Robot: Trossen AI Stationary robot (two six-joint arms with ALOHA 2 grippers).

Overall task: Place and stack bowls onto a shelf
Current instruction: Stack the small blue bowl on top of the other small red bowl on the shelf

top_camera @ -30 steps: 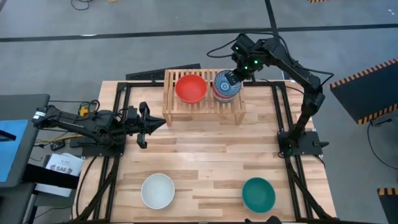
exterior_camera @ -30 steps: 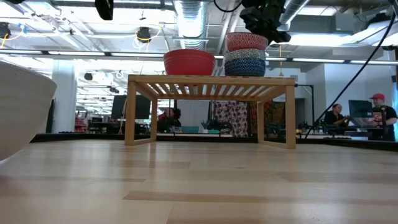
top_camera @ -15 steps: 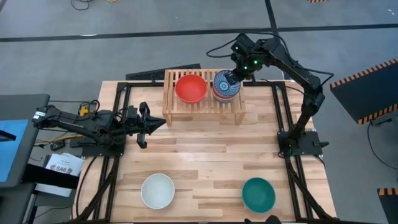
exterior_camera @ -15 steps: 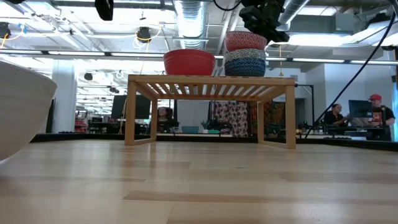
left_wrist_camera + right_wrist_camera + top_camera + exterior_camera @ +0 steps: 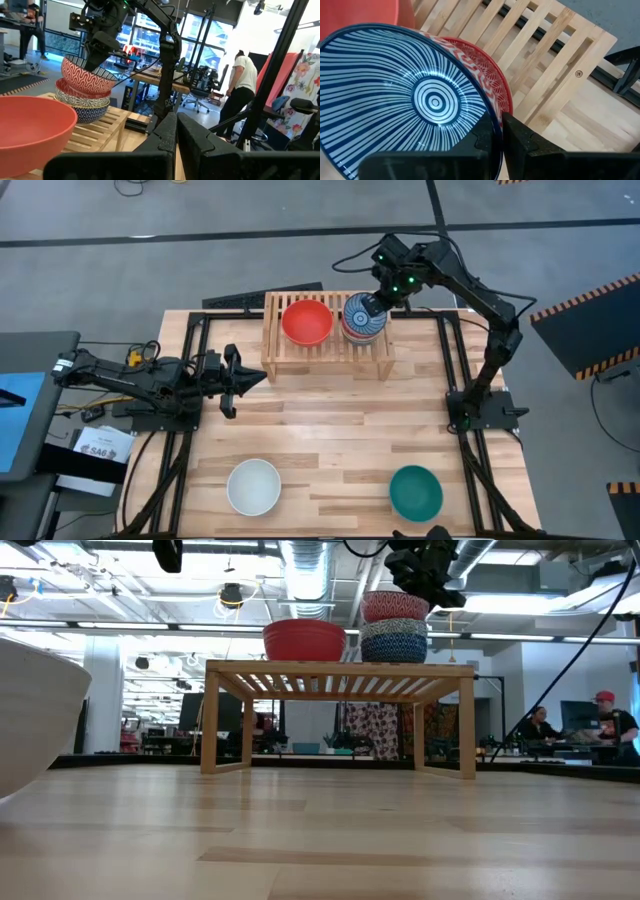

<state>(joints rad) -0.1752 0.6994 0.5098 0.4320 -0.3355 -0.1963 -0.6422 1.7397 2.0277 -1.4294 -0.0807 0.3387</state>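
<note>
Striped bowl (image 5: 420, 100), blue and white inside, is the top one of a three-bowl stack, directly under the right gripper (image 5: 497, 125). The gripper's two fingers are closed down on its rim, one inside the bowl and one outside, with only the wall between them. From the left wrist view this bowl (image 5: 85, 77) has a red wave pattern on its outside and sits slightly tilted in the one below.

Just beneath it is a patterned red bowl (image 5: 492, 75), whose rim shows past the striped bowl's edge on the gripper's side. The bottom bowl (image 5: 394, 647) has a dark blue patterned outside and rests on the shelf (image 5: 325, 355).

The plain red bowl (image 5: 306, 321) stands on the same shelf just beside the stack, on the far side from the right gripper (image 5: 378, 302), not touching it.

The left gripper (image 5: 250, 379) waits high over the table (image 5: 330, 430), well away from the right gripper and short of the shelf's near corner. Its fingers (image 5: 200, 142) are fully shut and hold nothing.

The white bowl (image 5: 253, 486) and the teal bowl (image 5: 415, 492) sit on the table, well apart from each other and far from both grippers.
</note>
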